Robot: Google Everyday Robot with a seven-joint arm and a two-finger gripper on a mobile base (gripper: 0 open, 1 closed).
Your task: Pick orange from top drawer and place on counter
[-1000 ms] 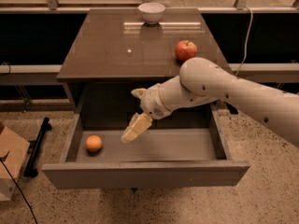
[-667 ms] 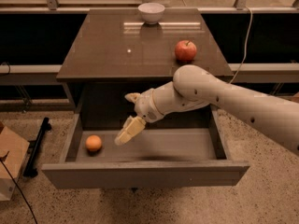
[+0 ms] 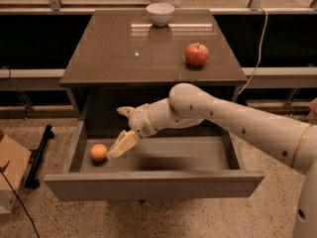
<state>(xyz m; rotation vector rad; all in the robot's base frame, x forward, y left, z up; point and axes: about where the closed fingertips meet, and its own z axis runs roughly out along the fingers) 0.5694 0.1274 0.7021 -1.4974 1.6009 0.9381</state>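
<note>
The orange (image 3: 98, 152) lies in the left part of the open top drawer (image 3: 153, 185), on its grey floor. My gripper (image 3: 115, 133) reaches into the drawer from the right and is open. Its lower finger (image 3: 120, 145) points down-left, with the tip just right of the orange, very close to it or touching. The upper finger (image 3: 124, 111) sticks out above. The gripper holds nothing. The glossy dark brown counter (image 3: 148, 48) is above the drawer.
A red apple (image 3: 196, 54) sits on the right of the counter and a white bowl (image 3: 160, 13) at its back edge. My arm (image 3: 237, 120) crosses the drawer's right half. A cardboard box (image 3: 10, 172) and a black object (image 3: 37, 155) are on the floor at left.
My gripper has moved left and down inside the drawer, from the middle to right beside the orange. The orange, apple and bowl have not moved.
</note>
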